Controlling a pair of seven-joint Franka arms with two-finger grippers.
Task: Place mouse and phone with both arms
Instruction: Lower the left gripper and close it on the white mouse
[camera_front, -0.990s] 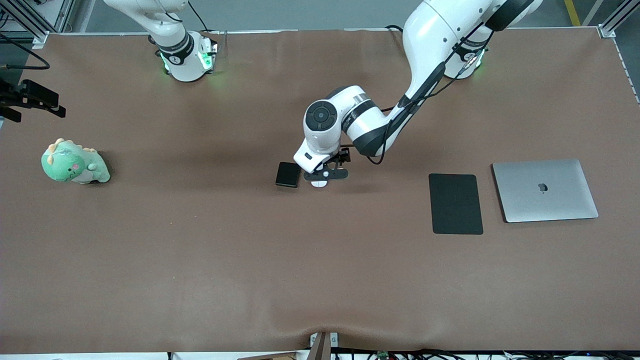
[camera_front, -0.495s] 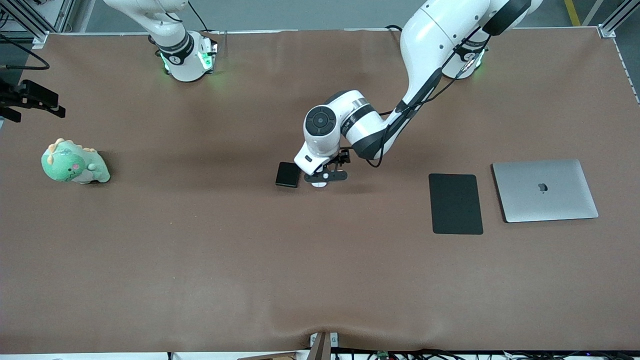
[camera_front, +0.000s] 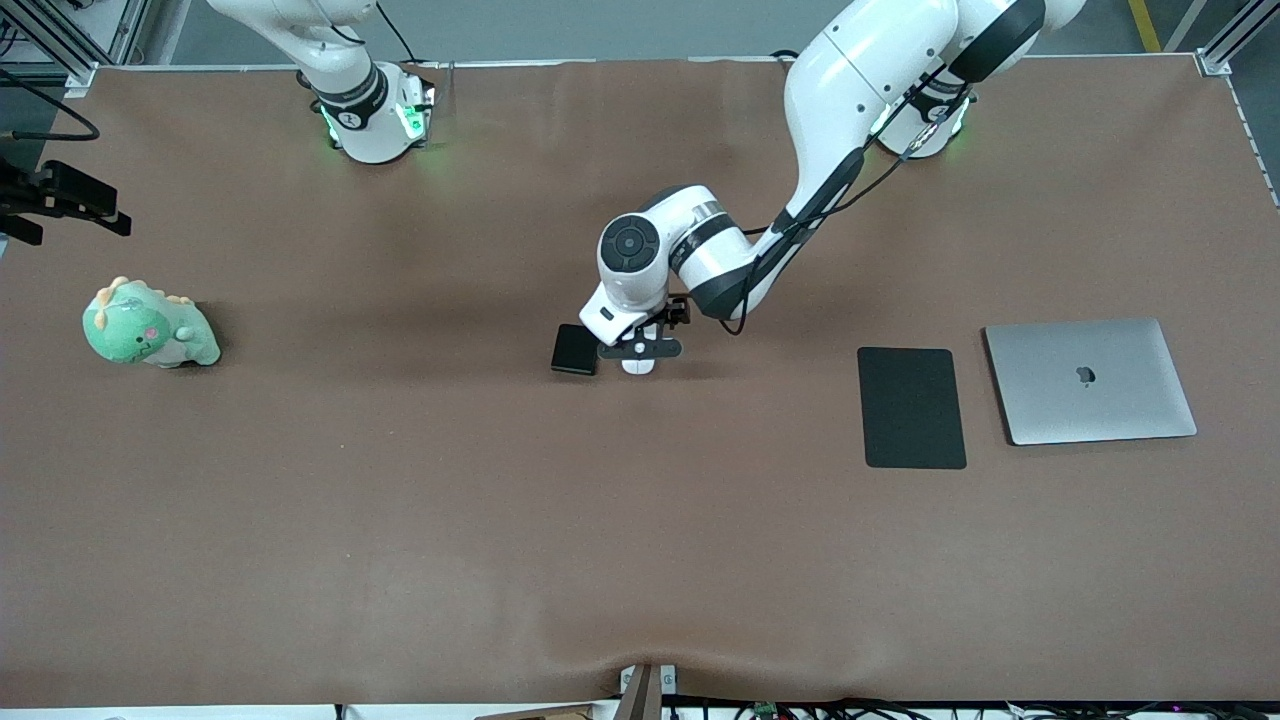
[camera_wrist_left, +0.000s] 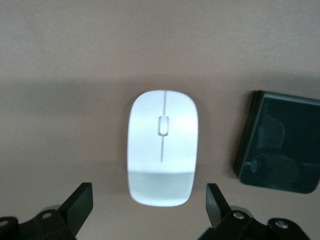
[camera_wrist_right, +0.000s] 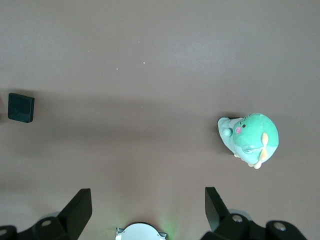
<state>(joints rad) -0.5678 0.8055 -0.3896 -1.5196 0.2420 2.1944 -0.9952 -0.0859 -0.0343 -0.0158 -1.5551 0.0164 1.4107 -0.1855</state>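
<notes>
Stage: early, nothing placed yet | my left tool (camera_front: 640, 349) spread over mouse (camera_wrist_left: 162, 147), not touching | phone (camera_front: 575, 349) beside it, mid-bench | my right tool (camera_wrist_right: 145, 212) spread, waiting above dinosaur toy (camera_wrist_right: 248, 139) end.

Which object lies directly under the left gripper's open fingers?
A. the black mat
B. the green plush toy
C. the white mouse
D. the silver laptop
C: the left wrist view shows the mouse on the table between the open left gripper, with the phone beside it.
</notes>
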